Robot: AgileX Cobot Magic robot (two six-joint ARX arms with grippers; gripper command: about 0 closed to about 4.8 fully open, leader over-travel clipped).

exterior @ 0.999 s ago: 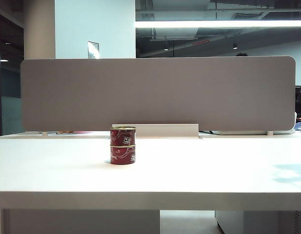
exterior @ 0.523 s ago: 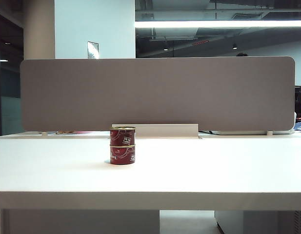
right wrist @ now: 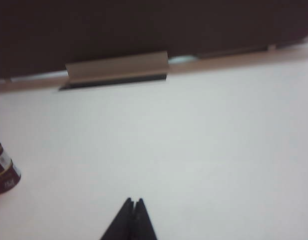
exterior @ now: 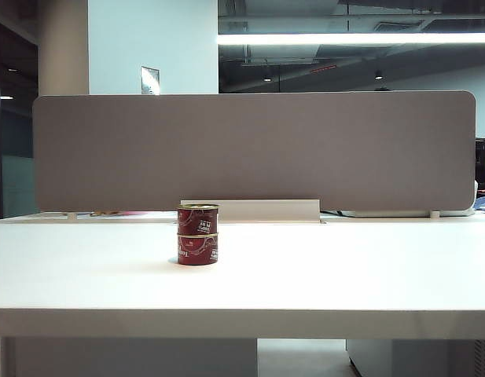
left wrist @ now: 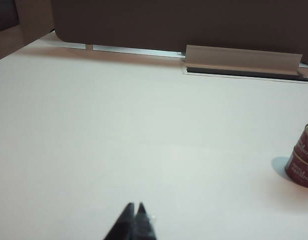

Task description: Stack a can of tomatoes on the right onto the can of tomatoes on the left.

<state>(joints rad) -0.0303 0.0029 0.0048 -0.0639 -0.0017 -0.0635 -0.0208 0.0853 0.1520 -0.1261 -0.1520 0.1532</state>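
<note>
Two dark red cans of tomatoes stand one on the other on the white table, the upper can (exterior: 198, 219) upright on the lower can (exterior: 198, 249). The left wrist view catches the stack (left wrist: 302, 157) at its edge, and so does the right wrist view, where the stack (right wrist: 4, 171) is partly cut off. My left gripper (left wrist: 135, 205) is shut and empty, well away from the cans over bare table. My right gripper (right wrist: 133, 201) is shut and empty too, also far from the stack. Neither arm shows in the exterior view.
A grey partition panel (exterior: 254, 151) runs along the back of the table. A pale cable-tray flap (exterior: 266, 210) stands raised just behind the cans. The table's front edge (exterior: 242, 323) is near the camera.
A faint bluish shadow on the table's right side a second ago is gone now. The stacked cans have not moved.
</note>
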